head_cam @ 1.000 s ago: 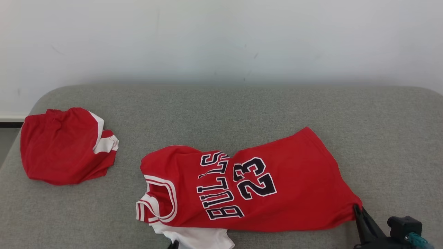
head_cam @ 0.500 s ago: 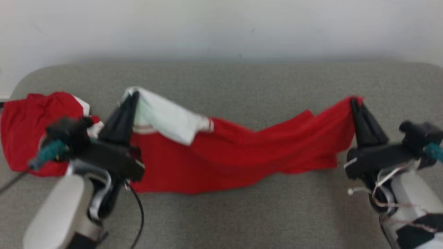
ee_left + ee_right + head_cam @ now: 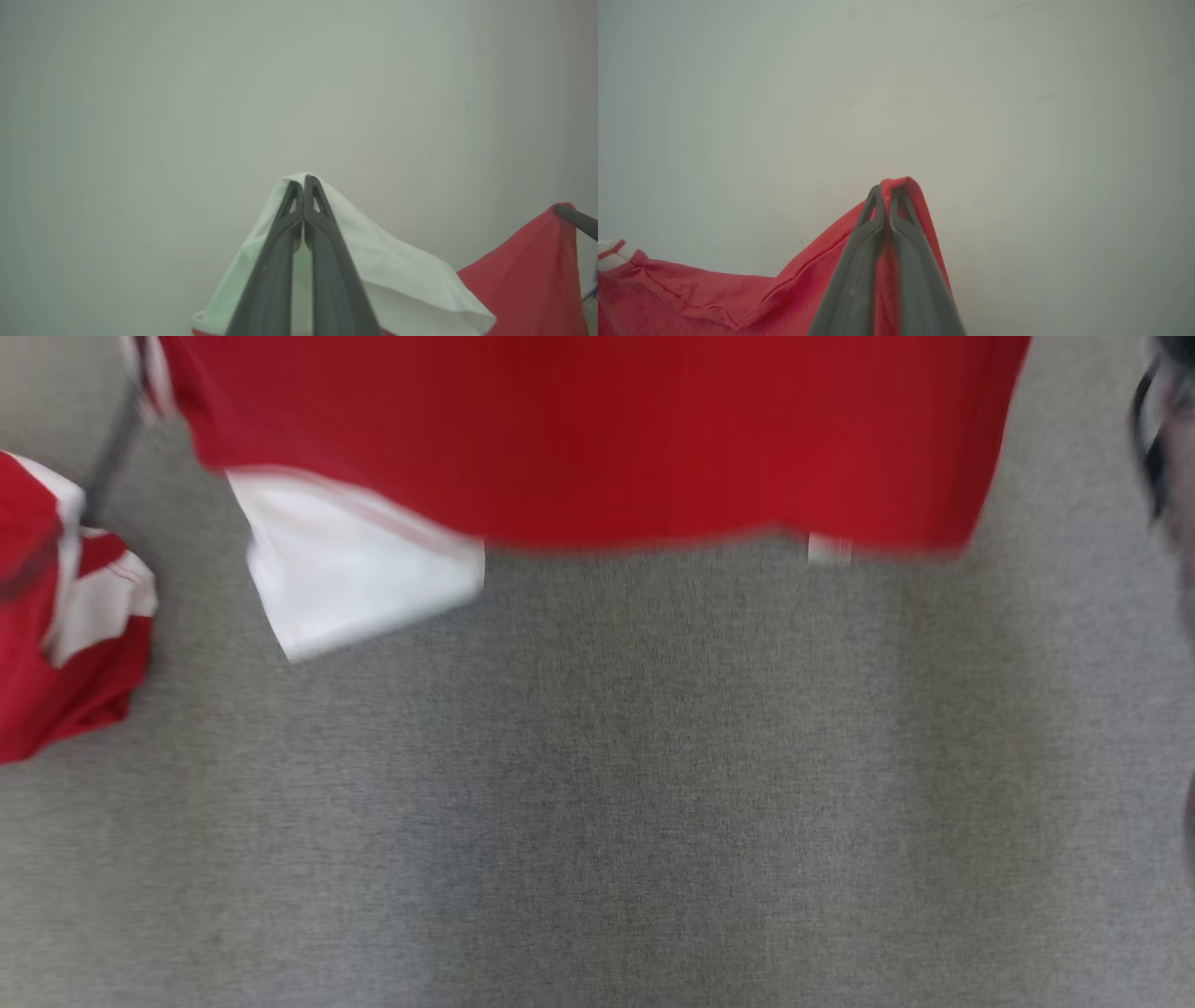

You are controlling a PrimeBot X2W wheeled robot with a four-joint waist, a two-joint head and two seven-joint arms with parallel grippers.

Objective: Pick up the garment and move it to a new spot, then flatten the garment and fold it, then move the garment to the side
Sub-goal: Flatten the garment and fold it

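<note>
The head view is smeared with blur. The garment [image 3: 597, 429], a red jersey, hangs across the top of that view, with its upper part cut off by the frame, so any lettering on it cannot be made out. A white panel [image 3: 355, 569] of it dangles lower at the left. A blurred dark and pale shape at the right edge is too soft to identify, and so is a thin dark line near the top left corner.

The left tool [image 3: 303, 184] has its two fingers pressed together at the tips, clamped on a peak of the garment's white cloth, which drapes down on both sides of them. The right tool [image 3: 886, 190] is likewise pinched together on a red corner of the garment, and the cloth falls away to the left of that view. Between the two tools the garment is held up in the air, clear of the worktop.

The worktop [image 3: 653, 784] is covered in grey woven fabric. A red and white bundle [image 3: 56, 644] of cloth lies on it at the far left, partly cut off. Behind both tools stands a plain pale wall [image 3: 140, 93].
</note>
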